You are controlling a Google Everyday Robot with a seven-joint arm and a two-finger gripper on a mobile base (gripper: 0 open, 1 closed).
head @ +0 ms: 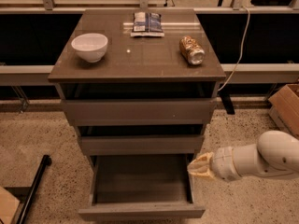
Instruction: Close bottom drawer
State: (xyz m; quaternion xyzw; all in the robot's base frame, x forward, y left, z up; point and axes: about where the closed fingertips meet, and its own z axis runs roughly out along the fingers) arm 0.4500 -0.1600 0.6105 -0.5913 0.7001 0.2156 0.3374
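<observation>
Bottom drawer [140, 212] pulled well out of the cabinet, box open to view, front strip nearest the camera. Hand [198, 166] sits low at the drawer's right side wall, tip pointing left toward it. Contact not resolvable, but the hand is shut. On the surface [140, 62]: white bowl [89, 46] near left edge, can [192, 50] on its side near right edge, packet [146, 23] at middle of back edge.
</observation>
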